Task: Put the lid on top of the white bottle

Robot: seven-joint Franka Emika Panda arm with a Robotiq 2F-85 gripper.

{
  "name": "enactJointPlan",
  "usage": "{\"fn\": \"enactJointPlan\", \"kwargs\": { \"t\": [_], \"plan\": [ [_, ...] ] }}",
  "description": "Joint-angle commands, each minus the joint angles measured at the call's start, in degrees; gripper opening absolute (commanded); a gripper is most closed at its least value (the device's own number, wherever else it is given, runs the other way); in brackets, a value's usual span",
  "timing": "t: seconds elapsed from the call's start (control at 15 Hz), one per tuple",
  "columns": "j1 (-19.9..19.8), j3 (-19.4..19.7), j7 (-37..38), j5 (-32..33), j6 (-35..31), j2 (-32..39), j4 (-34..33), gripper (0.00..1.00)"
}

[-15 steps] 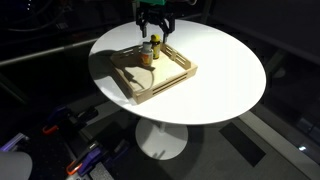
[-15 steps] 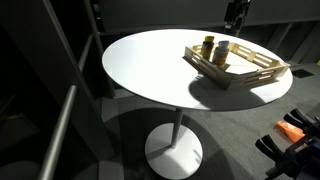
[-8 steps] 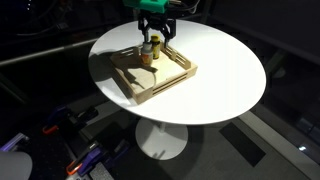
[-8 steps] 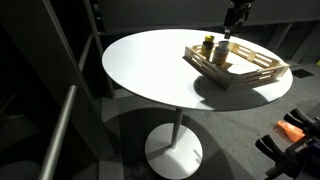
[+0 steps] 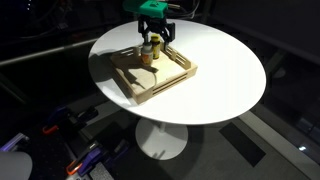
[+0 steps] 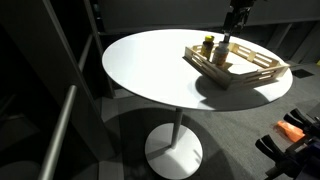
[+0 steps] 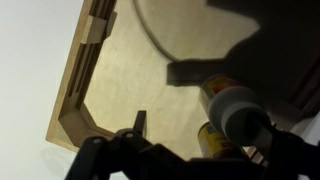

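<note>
wooden tray [image 5: 165, 86] on the white desk [image 5: 230, 70] holds the white bottle [image 5: 147, 57] near its 12 o'clock corner, with the taller yellow-capped bottle [image 5: 155, 44] just beside it at about 1 o'clock. the jaws hang right above the pair, spread wide and gripping nothing. the lid i cannot single out: in the wrist view a pale round top [image 7: 240, 112] shows at 4 o'clock, and whether that is the lid or a bare mouth is unclear. the risk is crowding: coming down here, a finger may clip the taller bottle and tip it, or nudge the white bottle, since the two stand so close.
</note>
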State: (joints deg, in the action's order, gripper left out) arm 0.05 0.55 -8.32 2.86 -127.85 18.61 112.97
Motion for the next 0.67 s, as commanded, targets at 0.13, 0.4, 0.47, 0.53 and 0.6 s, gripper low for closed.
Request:
{"fn": "enactJointPlan", "kwargs": {
  "t": [0.13, 0.4, 0.47, 0.53, 0.6],
  "plan": [
    [0.18, 0.04, 1.83, 1.46, -1.60, -0.94, 1.16, 1.00],
    [0.24, -0.04, 1.55, 1.41, -0.76, -2.19, 1.00, 1.00],
    [0.23, -0.02, 1.66, 1.34, -0.39, -2.62, 0.94, 1.00],
    [0.04, -0.17, 1.23, 0.75, 0.25, -3.05, 0.83, 1.00],
    [-0.03, -0.20, 1.14, 0.56, 0.60, -3.37, 0.78, 1.00]
  ]
}}
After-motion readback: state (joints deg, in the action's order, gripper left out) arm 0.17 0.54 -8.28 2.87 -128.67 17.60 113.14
